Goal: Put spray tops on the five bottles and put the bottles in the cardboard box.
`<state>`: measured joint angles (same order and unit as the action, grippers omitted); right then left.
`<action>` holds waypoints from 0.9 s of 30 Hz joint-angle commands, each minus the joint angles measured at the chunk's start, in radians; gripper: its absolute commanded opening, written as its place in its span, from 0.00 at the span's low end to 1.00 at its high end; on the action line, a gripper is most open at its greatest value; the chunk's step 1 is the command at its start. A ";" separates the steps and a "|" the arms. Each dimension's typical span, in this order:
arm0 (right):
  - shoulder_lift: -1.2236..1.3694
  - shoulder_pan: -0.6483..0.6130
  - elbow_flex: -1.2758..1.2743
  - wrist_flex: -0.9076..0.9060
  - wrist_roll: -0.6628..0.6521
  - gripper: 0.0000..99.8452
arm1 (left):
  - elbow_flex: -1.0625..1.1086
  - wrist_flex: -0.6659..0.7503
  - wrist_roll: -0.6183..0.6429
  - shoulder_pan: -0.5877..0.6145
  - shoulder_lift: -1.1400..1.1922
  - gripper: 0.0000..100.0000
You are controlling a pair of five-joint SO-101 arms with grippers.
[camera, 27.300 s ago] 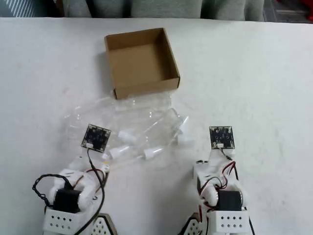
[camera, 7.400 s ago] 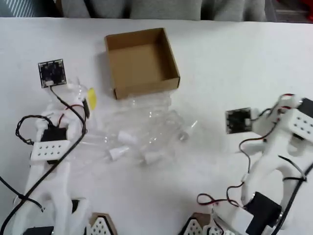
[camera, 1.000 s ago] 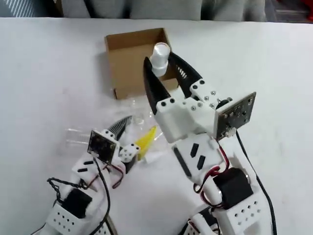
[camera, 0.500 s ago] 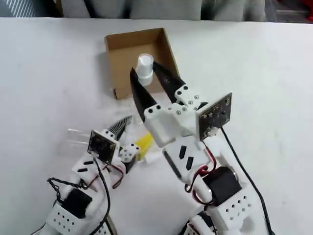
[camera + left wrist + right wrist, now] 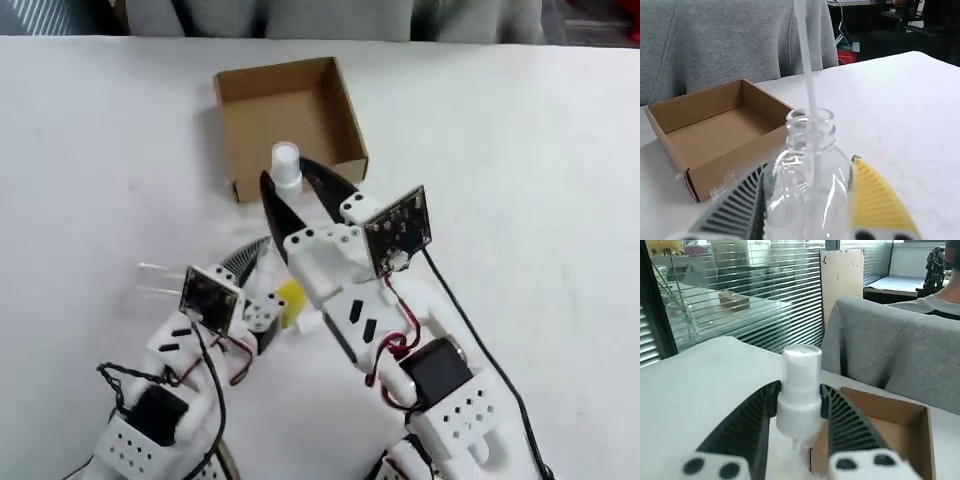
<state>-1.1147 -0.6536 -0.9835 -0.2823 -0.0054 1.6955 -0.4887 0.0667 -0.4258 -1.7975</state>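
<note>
My right tool (image 5: 800,389) is clenched on a white spray top (image 5: 800,365), its black fingers (image 5: 752,420) pressing the collar from both sides, cap up. From the high view it hangs over the middle of the table (image 5: 520,150), just on the near side of the cardboard box (image 5: 290,125), which sits open and toward the far edge.

My left tool (image 5: 809,167) is grasping a clear bottle (image 5: 807,190) between its grey finger (image 5: 737,210) and yellow finger (image 5: 872,200). The bottle stands upright with its neck open. A thin white tube (image 5: 807,75) comes down from above and passes through that neck into the bottle. The spray top itself is above the neck, not seated on it.

In the high view the left arm lies by the near edge, left of the right arm, and the right tool sits over it. Another clear bottle (image 5: 150,280) lies on the table beside the left arm, toward the left edge. I can't make out anything inside the box.
</note>
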 commanded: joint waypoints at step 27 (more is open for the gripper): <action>-0.091 -0.002 -0.089 -0.097 0.129 0.02 | -0.003 0.002 -0.014 -0.001 -0.021 0.02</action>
<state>-1.1561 -0.6536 -1.0802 -0.3529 0.1143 1.6955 -0.4887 0.0591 -0.4227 -1.7975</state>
